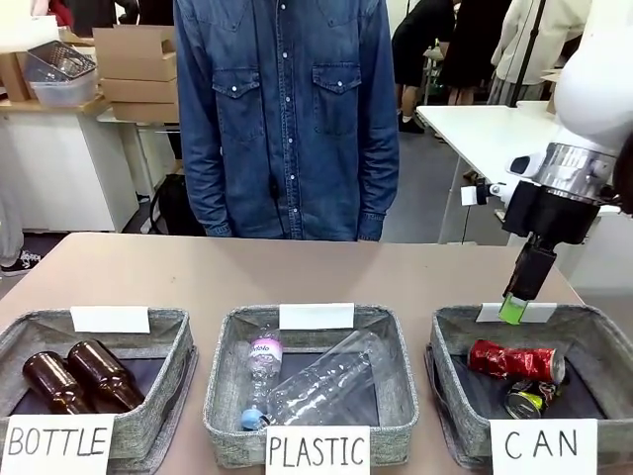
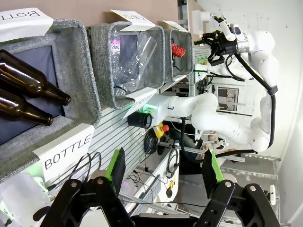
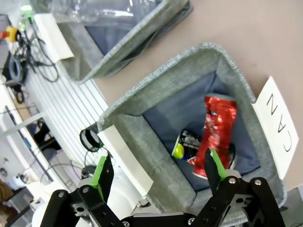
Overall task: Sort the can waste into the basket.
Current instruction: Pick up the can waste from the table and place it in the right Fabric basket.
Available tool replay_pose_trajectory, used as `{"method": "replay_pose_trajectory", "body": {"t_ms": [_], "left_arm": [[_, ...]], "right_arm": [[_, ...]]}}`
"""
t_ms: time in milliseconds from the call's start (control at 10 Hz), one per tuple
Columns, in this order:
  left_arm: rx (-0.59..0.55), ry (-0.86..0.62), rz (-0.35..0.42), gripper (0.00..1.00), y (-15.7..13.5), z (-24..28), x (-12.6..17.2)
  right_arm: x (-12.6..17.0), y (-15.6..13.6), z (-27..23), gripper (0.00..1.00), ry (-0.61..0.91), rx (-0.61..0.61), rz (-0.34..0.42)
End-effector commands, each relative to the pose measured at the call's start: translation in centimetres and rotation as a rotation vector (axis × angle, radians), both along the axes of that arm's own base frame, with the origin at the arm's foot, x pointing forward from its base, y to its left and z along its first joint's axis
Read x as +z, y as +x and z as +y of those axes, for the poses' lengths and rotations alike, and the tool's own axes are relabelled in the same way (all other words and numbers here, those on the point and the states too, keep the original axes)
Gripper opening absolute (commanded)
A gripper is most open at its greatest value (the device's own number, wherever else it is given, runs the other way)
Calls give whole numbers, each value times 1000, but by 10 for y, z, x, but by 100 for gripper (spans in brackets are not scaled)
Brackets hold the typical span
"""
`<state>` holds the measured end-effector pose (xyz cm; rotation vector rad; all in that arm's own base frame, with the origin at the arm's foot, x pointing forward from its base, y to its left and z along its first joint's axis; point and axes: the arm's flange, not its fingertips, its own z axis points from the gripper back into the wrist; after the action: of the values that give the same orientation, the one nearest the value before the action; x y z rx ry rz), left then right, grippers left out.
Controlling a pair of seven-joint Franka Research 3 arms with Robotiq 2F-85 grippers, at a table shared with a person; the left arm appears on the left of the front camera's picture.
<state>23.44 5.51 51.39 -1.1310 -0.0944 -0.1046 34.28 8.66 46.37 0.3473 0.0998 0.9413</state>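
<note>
Both cans, red can (image 3: 215, 130) and dark can (image 3: 187, 145), lie in the basket (image 3: 156, 146); right gripper (image 3: 158, 172) hangs spread above its far rim; left gripper (image 2: 163, 172) spread, empty.

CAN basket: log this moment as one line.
CAN basket: red can and dark can inside | right gripper: open, empty, above basket's far rim | left gripper: open, empty

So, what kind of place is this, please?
Probably a robot lab or test room: labelled baskets on a table, cardboard boxes behind, and cables under the arm mounts.
</note>
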Motion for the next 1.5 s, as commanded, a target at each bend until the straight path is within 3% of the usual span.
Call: {"method": "replay_pose_trajectory", "body": {"t_ms": [0,100,200,300,400,500,700,800,900,1400], "left_arm": [[-1,-10,5,85,-3,-1,-1],[-1,-10,5,85,-3,-1,-1],[-1,-10,5,85,-3,-1,-1],[-1,-10,5,85,-3,-1,-1],[-1,-10,5,85,-3,-1,-1],[-1,-10,5,85,-3,-1,-1],[-1,-10,5,85,-3,-1,-1],[-1,-10,5,85,-3,-1,-1],[-1,-10,5,85,-3,-1,-1],[-1,-10,5,85,-3,-1,-1]], "right_arm": [[-4,1,2,100,32,-57,1],[-3,3,3,100,58,-85,12],[5,7,3,100,189,-220,38],[14,11,1,100,336,-360,12],[32,19,-4,100,596,-710,28],[43,25,-10,100,762,-950,125],[45,33,-30,100,966,-1157,336],[42,37,-47,100,1121,-1242,372],[48,31,-28,100,548,-717,253],[48,31,-28,100,548,-717,253]]}}
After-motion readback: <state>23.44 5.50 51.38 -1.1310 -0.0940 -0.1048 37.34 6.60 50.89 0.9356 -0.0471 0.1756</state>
